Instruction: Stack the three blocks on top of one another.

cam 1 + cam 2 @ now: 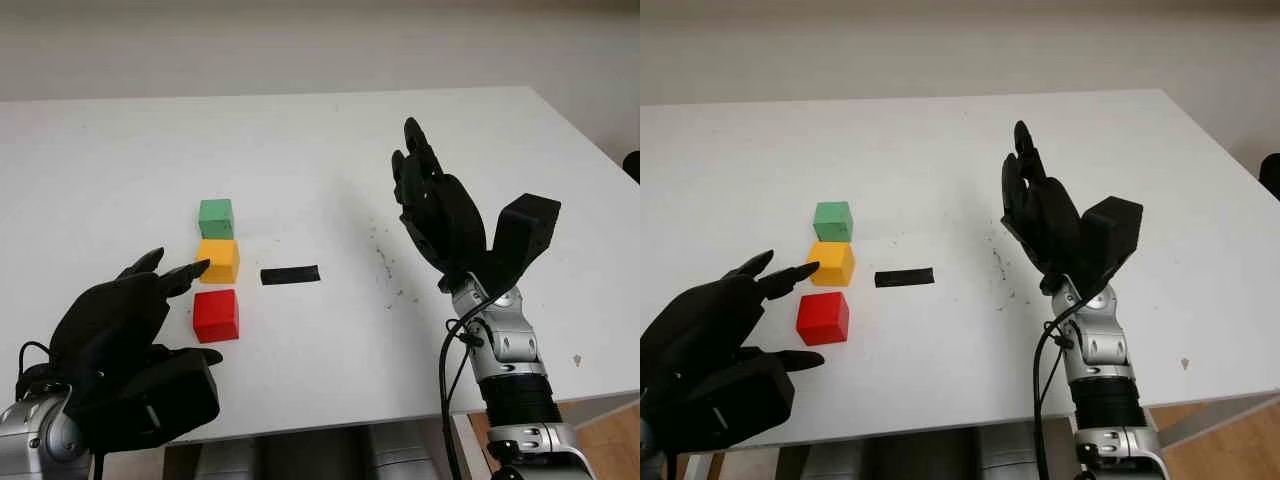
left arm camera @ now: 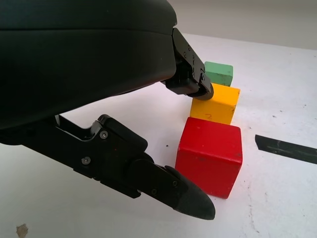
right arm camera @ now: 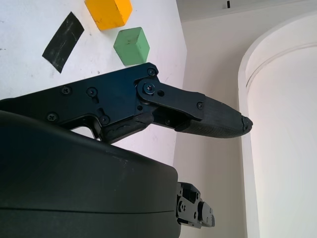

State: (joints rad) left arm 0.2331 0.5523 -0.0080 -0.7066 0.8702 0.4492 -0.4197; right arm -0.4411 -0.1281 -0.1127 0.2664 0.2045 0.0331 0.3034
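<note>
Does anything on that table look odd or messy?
A strip of black tape is stuck to the white table beside the yellow block, and dark specks are scattered further right. The three blocks sit in a tidy row, undamaged.

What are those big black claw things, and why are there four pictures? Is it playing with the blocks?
Those black claws are a robot's two hands, each with three fingers. Two pictures come from cameras in the robot's head, like eyes, looking down at a white table. The other two come from little cameras on its wrists, so each hand looks huge and very close.

On the table three blocks sit in a row, not stacked yet: a green block farthest away, a yellow block in the middle, and a red block nearest the robot. Next to them lies a strip of black tape.

The left hand is open, right beside the red and yellow blocks, holding nothing. The right hand is open too, raised above the table, off to the side.
</note>
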